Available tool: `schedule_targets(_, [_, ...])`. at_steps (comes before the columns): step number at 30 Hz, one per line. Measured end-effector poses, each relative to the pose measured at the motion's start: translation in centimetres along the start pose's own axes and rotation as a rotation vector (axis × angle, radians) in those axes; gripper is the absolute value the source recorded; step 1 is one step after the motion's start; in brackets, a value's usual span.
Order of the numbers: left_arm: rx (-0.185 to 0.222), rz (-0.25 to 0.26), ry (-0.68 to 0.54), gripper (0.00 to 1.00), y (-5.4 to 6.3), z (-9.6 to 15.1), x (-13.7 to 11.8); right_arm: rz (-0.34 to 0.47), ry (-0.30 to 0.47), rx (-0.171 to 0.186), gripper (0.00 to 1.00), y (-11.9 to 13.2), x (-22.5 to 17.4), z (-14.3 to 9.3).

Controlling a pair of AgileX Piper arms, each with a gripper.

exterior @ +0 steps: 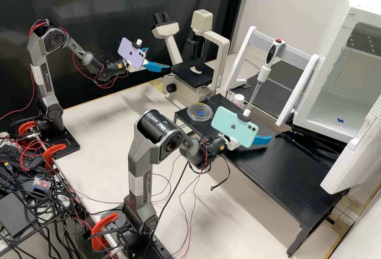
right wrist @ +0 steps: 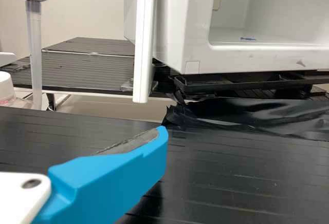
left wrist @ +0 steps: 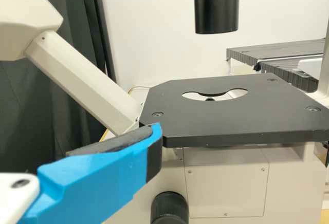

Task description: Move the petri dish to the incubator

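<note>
Dish [exterior: 199, 112] lies on the desk [exterior: 274, 171] well apart from the incubator [exterior: 337, 96], so the open right tool [exterior: 265, 133], nearer the incubator, likely must reach back; the left tool [exterior: 159, 58] is open too.

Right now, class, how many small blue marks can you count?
2: a blue mark at the petri dish, another inside the incubator. More may be hidden.
</note>
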Motion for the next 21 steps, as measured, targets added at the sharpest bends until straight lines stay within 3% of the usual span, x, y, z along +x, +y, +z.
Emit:
schedule_targets(8, [0.0,0.0,0.0,1.0,0.0,0.0,0.0,0.0,0.0,0.0,1.0,0.0,0.0,0.0])
schedule_targets(11, [0.0,0.0,0.0,1.0,0.0,0.0,0.0,-0.01,0.009,0.027,1.0,-0.1,-0.3,-0.1])
schedule_targets(13, [0.0,0.0,0.0,1.0,0.0,0.0,0.0,-0.033,0.036,0.051,1.0,-0.2,-1.1,-0.4])
schedule_targets(21, [0.0,0.0,0.0,1.0,0.0,0.0,0.0,-0.075,0.206,0.067,1.0,-0.9,-4.0,-2.9])
